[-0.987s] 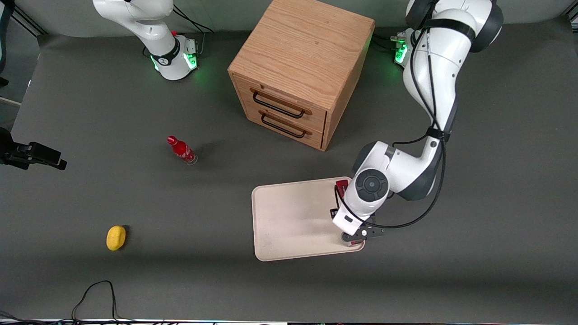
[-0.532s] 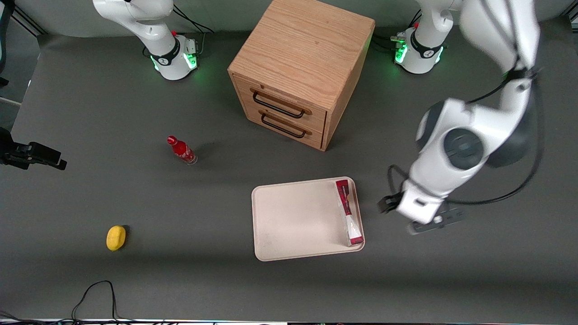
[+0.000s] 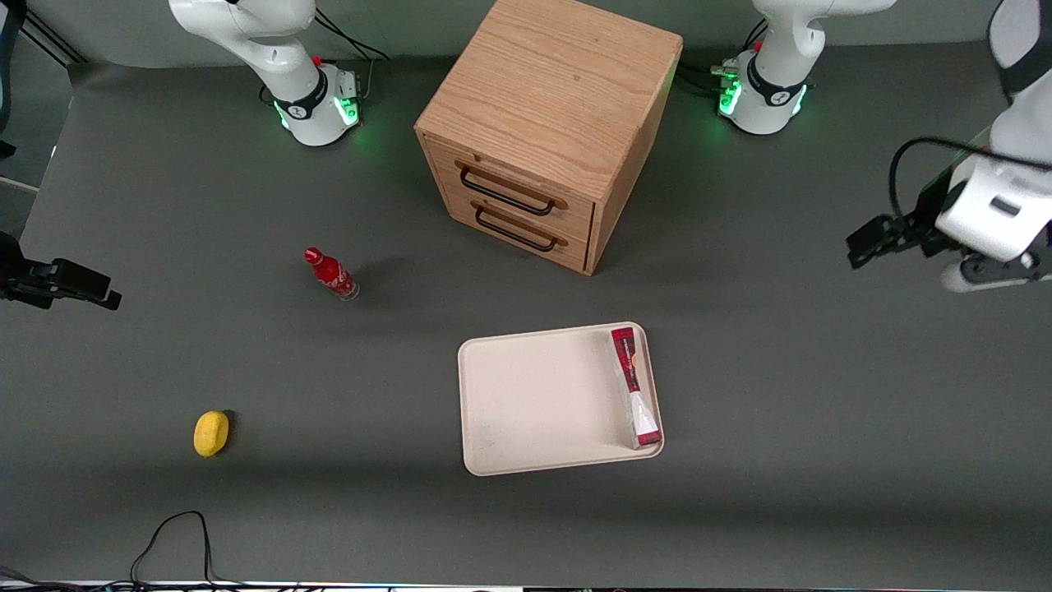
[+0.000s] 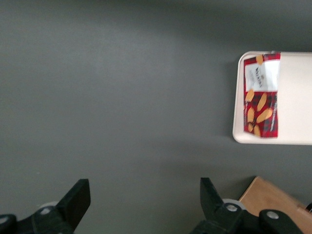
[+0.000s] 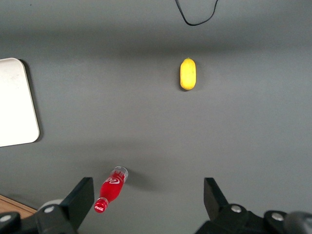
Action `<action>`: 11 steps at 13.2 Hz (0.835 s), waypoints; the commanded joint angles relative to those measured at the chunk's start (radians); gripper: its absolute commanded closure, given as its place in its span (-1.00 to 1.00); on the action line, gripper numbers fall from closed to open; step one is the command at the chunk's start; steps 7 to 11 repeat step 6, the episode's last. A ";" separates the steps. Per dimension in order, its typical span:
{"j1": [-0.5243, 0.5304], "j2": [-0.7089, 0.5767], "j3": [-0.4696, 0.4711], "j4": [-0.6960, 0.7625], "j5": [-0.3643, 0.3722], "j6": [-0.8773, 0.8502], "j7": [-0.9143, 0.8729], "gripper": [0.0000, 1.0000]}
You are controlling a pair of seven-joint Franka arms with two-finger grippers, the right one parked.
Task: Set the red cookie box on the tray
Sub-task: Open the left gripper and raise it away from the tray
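Observation:
The red cookie box (image 3: 634, 386) lies flat in the cream-white tray (image 3: 534, 403), along the tray's rim toward the working arm's end. Nothing touches it. My left gripper (image 3: 998, 273) is high above the bare mat, well away from the tray toward the working arm's end of the table. In the left wrist view the gripper (image 4: 145, 200) is open and empty over grey mat, with the box (image 4: 263, 97) and the tray (image 4: 297, 97) off to one side. A corner of the tray also shows in the right wrist view (image 5: 14, 102).
A wooden drawer cabinet (image 3: 546, 131) stands farther from the front camera than the tray. A small red bottle (image 3: 331, 274) and a yellow object (image 3: 211, 432) lie toward the parked arm's end. A black cable (image 3: 173, 534) loops near the table's front edge.
The gripper was down over the box on the tray; it has let go, risen and swung away toward the working arm's end. The box stays on the tray.

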 commanded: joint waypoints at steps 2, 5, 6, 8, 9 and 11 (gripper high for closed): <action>0.054 -0.167 -0.009 -0.159 -0.016 -0.010 0.159 -1.00; 0.052 -0.167 -0.009 -0.153 -0.011 -0.038 0.161 -1.00; 0.052 -0.167 -0.009 -0.152 -0.011 -0.044 0.161 -1.00; 0.052 -0.167 -0.009 -0.152 -0.011 -0.044 0.161 -1.00; 0.052 -0.167 -0.009 -0.152 -0.011 -0.044 0.161 -1.00; 0.052 -0.167 -0.009 -0.152 -0.011 -0.044 0.161 -1.00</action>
